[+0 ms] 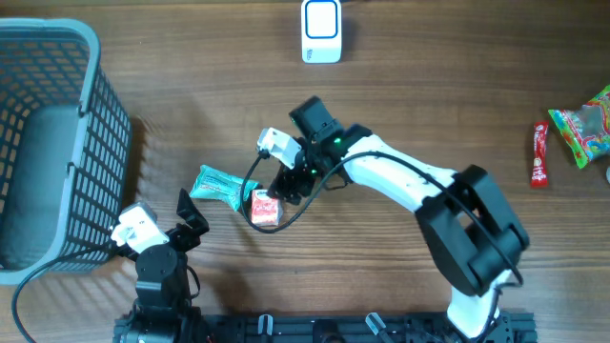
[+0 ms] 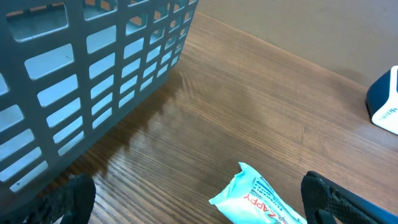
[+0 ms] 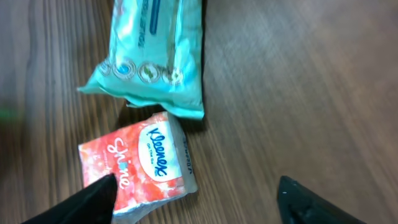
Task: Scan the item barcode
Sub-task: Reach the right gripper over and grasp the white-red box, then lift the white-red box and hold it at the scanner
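Note:
A red Kleenex tissue pack (image 3: 140, 165) lies flat on the wooden table, just below a teal wipes pack (image 3: 149, 56). My right gripper (image 3: 196, 200) hovers open over them. Its left finger (image 3: 81, 202) overlaps the tissue pack's corner and its right finger (image 3: 311, 202) stands far off over bare wood. From overhead, the tissue pack (image 1: 264, 208) and wipes pack (image 1: 217, 186) sit mid-table under the right gripper (image 1: 283, 191). A white and blue scanner (image 1: 321, 30) stands at the far edge. My left gripper (image 1: 193, 224) is open, empty, beside the wipes pack (image 2: 261, 202).
A grey mesh basket (image 1: 48, 143) fills the left side, close to the left arm; its wall (image 2: 93, 68) looms in the left wrist view. A red snack stick (image 1: 539, 155) and a green candy bag (image 1: 586, 129) lie at the far right.

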